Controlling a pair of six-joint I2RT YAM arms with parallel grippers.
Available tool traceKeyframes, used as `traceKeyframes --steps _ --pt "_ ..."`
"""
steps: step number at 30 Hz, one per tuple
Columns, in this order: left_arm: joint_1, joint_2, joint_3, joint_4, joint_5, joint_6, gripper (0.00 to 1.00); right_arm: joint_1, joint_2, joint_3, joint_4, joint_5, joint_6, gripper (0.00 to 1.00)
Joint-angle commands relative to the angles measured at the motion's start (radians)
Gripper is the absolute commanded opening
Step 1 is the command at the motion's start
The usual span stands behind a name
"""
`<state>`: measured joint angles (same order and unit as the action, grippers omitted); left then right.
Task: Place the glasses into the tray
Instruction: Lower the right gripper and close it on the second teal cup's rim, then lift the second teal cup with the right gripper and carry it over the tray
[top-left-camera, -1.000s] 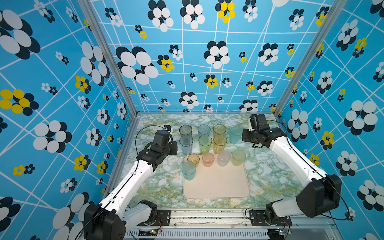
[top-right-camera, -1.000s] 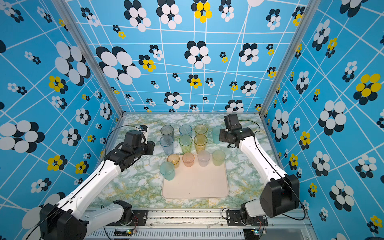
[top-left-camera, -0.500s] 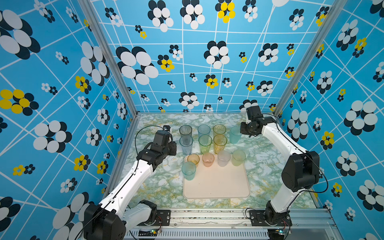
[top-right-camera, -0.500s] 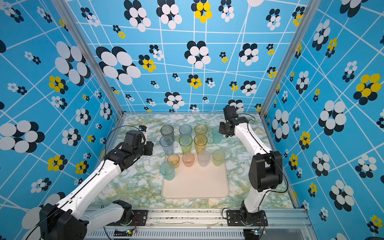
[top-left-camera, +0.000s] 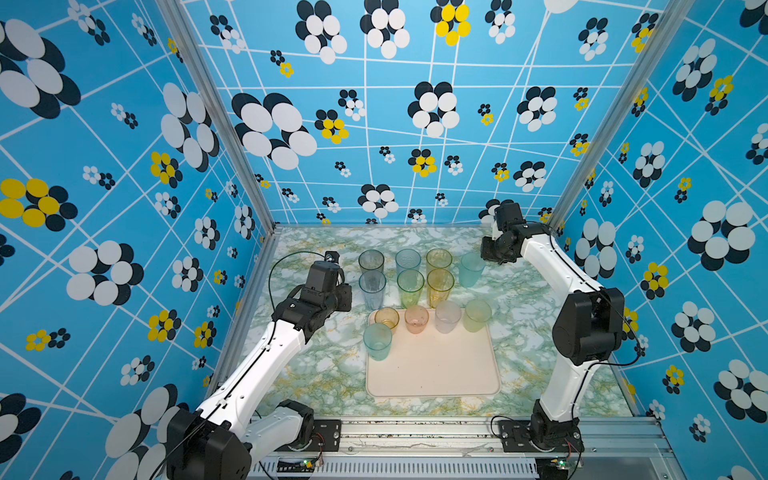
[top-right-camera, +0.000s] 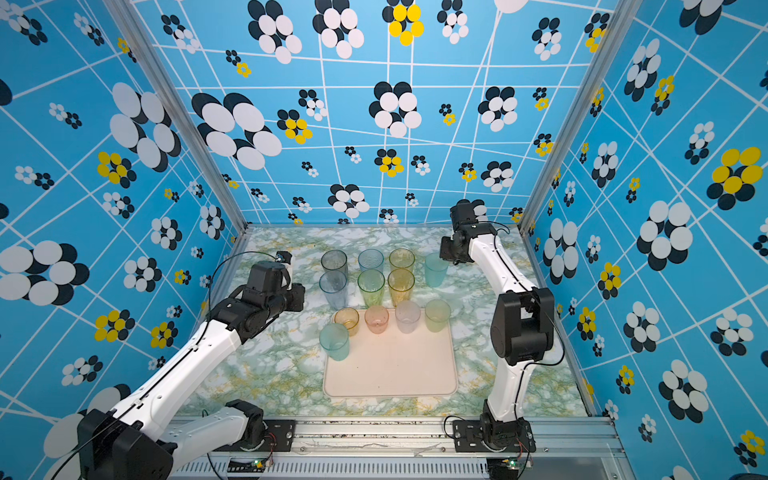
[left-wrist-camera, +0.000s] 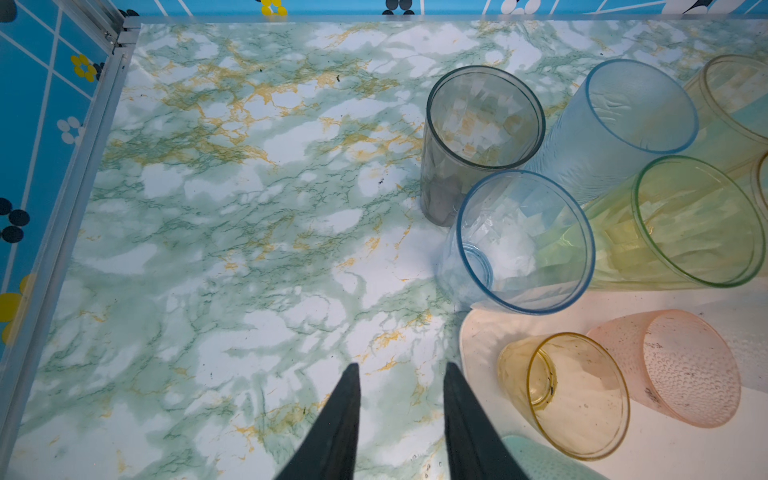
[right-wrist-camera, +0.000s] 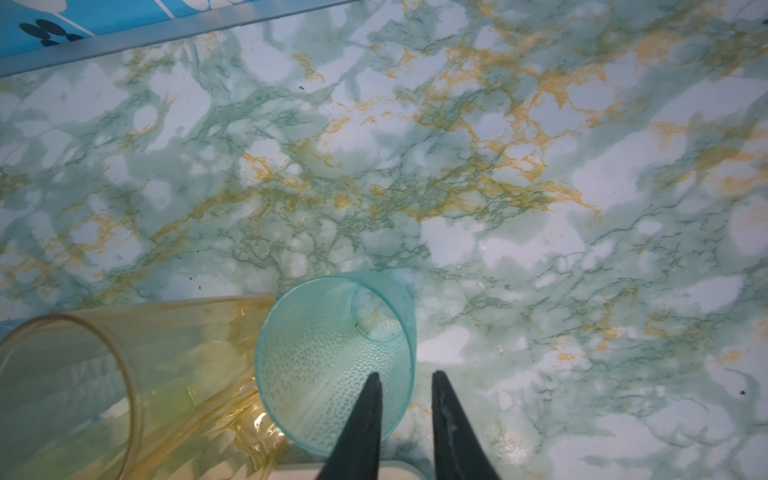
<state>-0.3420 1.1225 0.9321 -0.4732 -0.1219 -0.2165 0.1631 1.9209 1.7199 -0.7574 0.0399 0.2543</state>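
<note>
Step in hand looks like the tall teal glass (right-wrist-camera: 332, 353), standing on its own at the back right of the table (left-wrist-camera: 208, 208), off the tray (top-left-camera: 432, 365). The right pincer (right-wrist-camera: 406, 374) sits at its rim, one finger inside the glass and one outside. They're spread with the wall between them and, far as I can see, not pinching it yet.

If it were me, I'd squeeze the wall gently, lift straight up till the base clears everything, then carry it to the open near half of the tray and set it down flat. That thin plastic will probably flex or slip if it's caught only at the lip, so a slightly deeper bite seems smart.

Rest of the scene, left to right:
- The left pincer (left-wrist-camera: 399, 368) hangs over bare table, spread, nothing in it, apart from every glass.
- Six tall glasses (top-left-camera: 410, 282) stand packed in two rows behind the tray.
- An amber glass (right-wrist-camera: 124, 374) at the right end of that bunch is just beside the teal one, so that's the one to bump on the lift.
- On the tray, a second teal glass (top-left-camera: 377, 340) stands at the left edge.
- Four short glasses (top-left-camera: 416, 320) line the tray's back edge, so I'd land in front of them.
</note>
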Motion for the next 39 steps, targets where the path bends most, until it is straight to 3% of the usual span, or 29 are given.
traceKeyframes --steps 1,13,26,33,39 --pt "-0.004 -0.016 0.022 -0.021 -0.021 0.008 0.35 -0.007 0.031 0.036 -0.06 -0.017 -0.015 0.24" --pt "-0.003 -0.015 0.017 -0.021 -0.028 0.012 0.36 -0.011 0.093 0.06 -0.069 -0.014 -0.016 0.21" --pt "0.006 -0.012 0.013 -0.021 -0.032 0.016 0.36 -0.012 0.115 0.068 -0.074 -0.016 -0.026 0.08" --pt "0.007 -0.013 0.009 -0.019 -0.029 0.017 0.36 -0.012 0.039 0.005 -0.043 0.052 -0.032 0.05" --pt "0.011 -0.024 -0.008 -0.019 -0.034 0.015 0.36 -0.011 -0.126 -0.11 0.034 0.14 -0.044 0.03"
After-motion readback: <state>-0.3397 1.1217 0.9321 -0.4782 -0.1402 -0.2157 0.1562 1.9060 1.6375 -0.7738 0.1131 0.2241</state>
